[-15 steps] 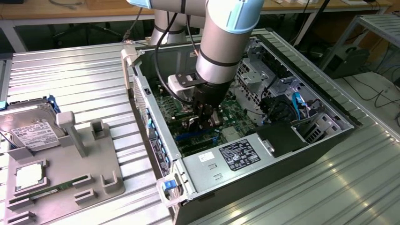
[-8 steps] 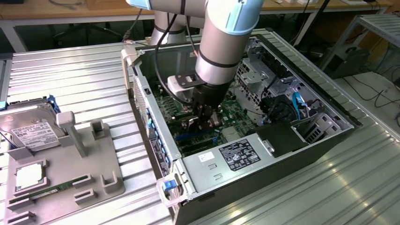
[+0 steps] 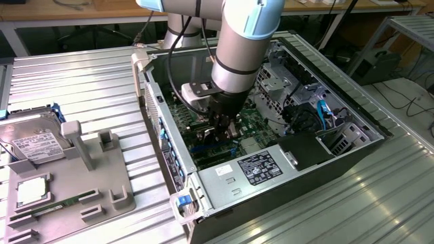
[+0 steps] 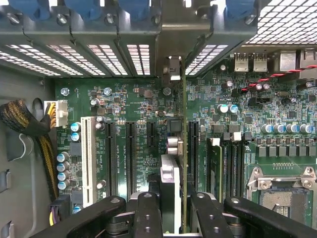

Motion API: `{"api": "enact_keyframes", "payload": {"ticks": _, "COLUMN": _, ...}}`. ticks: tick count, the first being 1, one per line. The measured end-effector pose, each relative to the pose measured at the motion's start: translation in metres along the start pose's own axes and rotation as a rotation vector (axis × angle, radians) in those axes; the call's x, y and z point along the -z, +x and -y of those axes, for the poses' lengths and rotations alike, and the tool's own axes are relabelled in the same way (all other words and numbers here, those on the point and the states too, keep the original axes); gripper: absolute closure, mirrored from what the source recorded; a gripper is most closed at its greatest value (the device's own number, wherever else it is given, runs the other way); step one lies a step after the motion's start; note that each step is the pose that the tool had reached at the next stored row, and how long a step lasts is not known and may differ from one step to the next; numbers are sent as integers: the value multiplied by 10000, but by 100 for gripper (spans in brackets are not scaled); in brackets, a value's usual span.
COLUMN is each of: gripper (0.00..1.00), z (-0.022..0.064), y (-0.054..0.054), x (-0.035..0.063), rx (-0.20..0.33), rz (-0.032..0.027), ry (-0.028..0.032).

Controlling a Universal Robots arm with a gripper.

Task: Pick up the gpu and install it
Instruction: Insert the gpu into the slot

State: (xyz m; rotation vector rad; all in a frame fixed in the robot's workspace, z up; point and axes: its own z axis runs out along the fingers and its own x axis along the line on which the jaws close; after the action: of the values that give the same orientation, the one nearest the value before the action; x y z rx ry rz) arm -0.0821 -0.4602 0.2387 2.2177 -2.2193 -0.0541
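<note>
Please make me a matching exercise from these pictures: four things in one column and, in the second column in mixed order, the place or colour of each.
Column A
1. gpu
2. hard drive
3. power supply
4. cable

Column B
a. blue, inside the case, toward the exterior view's right
b. on the grey holder outside the case, at the exterior view's left
c. gripped edge-on by the hand, over the motherboard
d. silvery box inside the case, with a black label

Pairs: 1-c, 2-b, 3-d, 4-a
</note>
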Motion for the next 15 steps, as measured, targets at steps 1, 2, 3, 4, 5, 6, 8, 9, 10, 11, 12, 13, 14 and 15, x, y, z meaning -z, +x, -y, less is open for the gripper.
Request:
{"api": "enact_keyframes", "payload": {"ticks": 1, "gripper": 72, "z": 0, "y": 0, "x": 0, "rx": 0, "rz": 0, "ry": 0}}
{"api": "enact_keyframes", "payload": {"ticks": 2, "gripper": 72, "z": 0, "y": 0, "x": 0, "rx": 0, "rz": 0, "ry": 0}}
{"api": "enact_keyframes", "payload": {"ticks": 3, "gripper": 72, "z": 0, "y": 0, "x": 0, "rx": 0, "rz": 0, "ry": 0}}
{"api": "enact_keyframes", "payload": {"ticks": 4, "gripper": 72, "z": 0, "y": 0, "x": 0, "rx": 0, "rz": 0, "ry": 0}}
{"api": "enact_keyframes", "payload": {"ticks": 5, "gripper": 72, "z": 0, "y": 0, "x": 0, "rx": 0, "rz": 0, "ry": 0}}
{"api": "enact_keyframes", "payload": {"ticks": 6, "gripper": 72, "z": 0, "y": 0, "x": 0, "rx": 0, "rz": 0, "ry": 0}}
{"api": "enact_keyframes", "payload": {"ticks": 8, "gripper": 72, "z": 0, "y": 0, "x": 0, "rx": 0, "rz": 0, "ry": 0}}
{"api": "enact_keyframes", "payload": {"ticks": 9, "gripper": 72, "z": 0, "y": 0, "x": 0, "rx": 0, "rz": 0, "ry": 0}}
{"api": "enact_keyframes", "payload": {"ticks": 10, "gripper": 72, "z": 0, "y": 0, "x": 0, "rx": 0, "rz": 0, "ry": 1}}
{"api": "enact_keyframes", "payload": {"ticks": 11, "gripper": 72, "z": 0, "y": 0, "x": 0, "rx": 0, "rz": 0, "ry": 0}}
{"api": "enact_keyframes", "payload": {"ticks": 12, "gripper": 72, "z": 0, "y": 0, "x": 0, "rx": 0, "rz": 0, "ry": 0}}
{"api": "enact_keyframes", "payload": {"ticks": 13, "gripper": 72, "z": -9, "y": -1, "x": -10, "rx": -2, "rz": 4, "ry": 3}}
{"api": "enact_keyframes", "payload": {"ticks": 14, "gripper": 72, "z": -11, "y": 0, "x": -18, "rx": -1, "rz": 2, "ry": 1}}
{"api": "enact_keyframes", "payload": {"ticks": 15, "gripper": 72, "z": -11, "y": 1, "x": -22, "rx": 0, "rz": 0, "ry": -1}}
